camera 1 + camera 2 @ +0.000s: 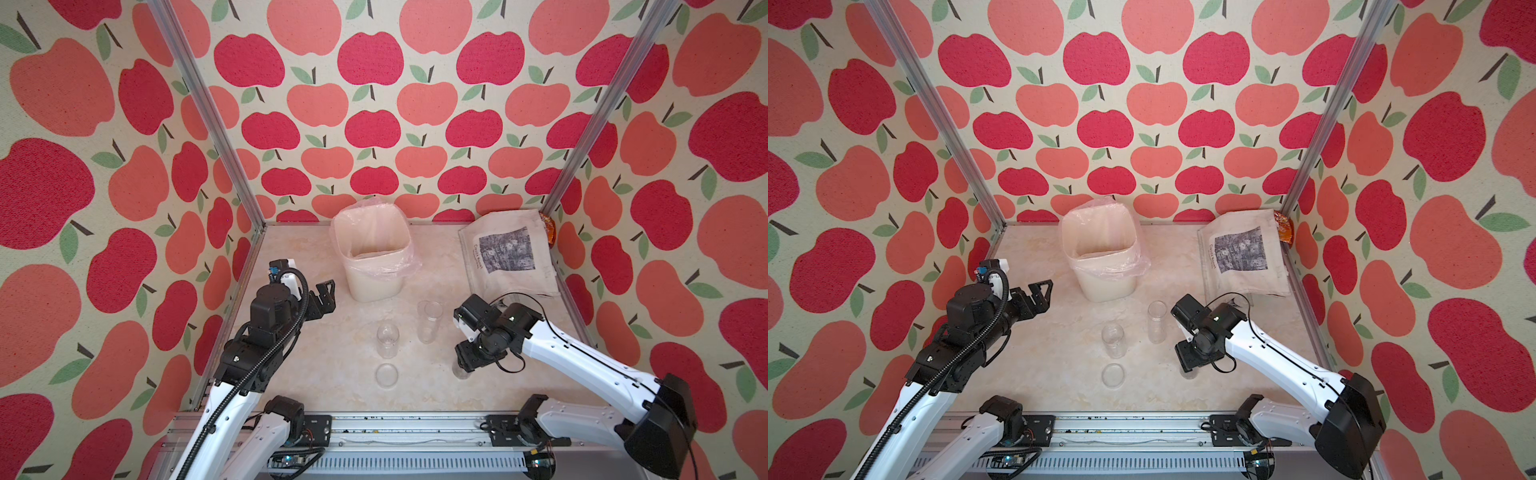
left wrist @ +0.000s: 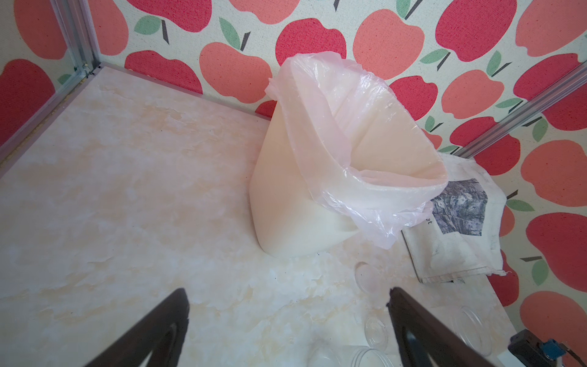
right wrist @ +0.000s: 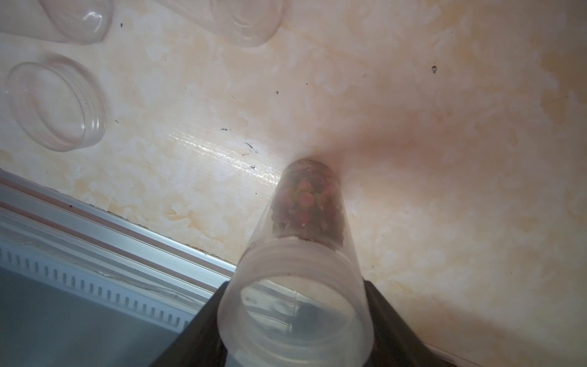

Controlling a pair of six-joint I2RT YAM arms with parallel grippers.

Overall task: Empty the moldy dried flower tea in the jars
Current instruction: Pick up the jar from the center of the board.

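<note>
The filled jar [image 3: 317,263] stands upright near the front edge of the table [image 3: 444,143], squarely between the partly open fingers of the right gripper [image 3: 295,284], with dried flower tea [image 3: 308,206] at its bottom. Whether they pinch it yet is unclear. The left gripper [image 1: 324,296] gapes empty, well apart.
</note>
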